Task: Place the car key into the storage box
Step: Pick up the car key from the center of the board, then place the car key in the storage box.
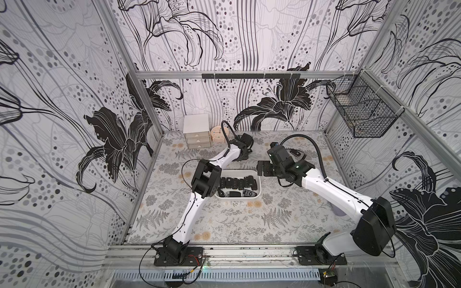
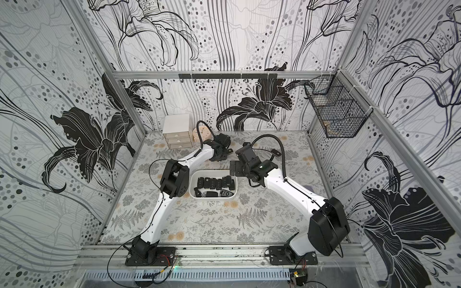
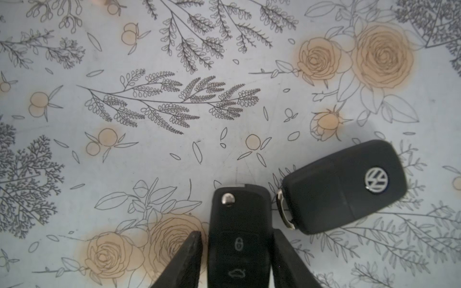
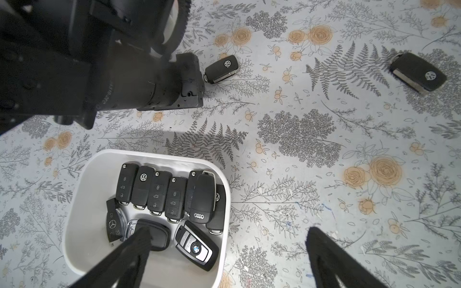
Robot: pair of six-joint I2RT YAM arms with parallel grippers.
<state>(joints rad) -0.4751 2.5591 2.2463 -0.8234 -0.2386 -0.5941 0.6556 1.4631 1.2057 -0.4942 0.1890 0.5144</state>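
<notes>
In the left wrist view a black car key [image 3: 239,212] with lock buttons lies on the floral table between the fingers of my left gripper [image 3: 237,234]. One finger presses its side and the other stands a sliver off. A second key [image 3: 344,187], with a round silver badge, lies just beside it. The white storage box [image 1: 239,171] holds several black keys, as the right wrist view also shows [image 4: 154,155]. My right gripper [image 4: 229,230] hangs open over the box's end, gripping nothing. In a top view my left gripper [image 1: 240,159] is down at the table behind the box.
Another loose key [image 4: 419,72] lies farther off on the table, also seen in a top view [image 1: 296,152]. A white three-drawer cabinet [image 1: 197,134] and a round clock [image 1: 218,134] stand at the back. A black wire basket [image 1: 361,109] hangs on the right wall.
</notes>
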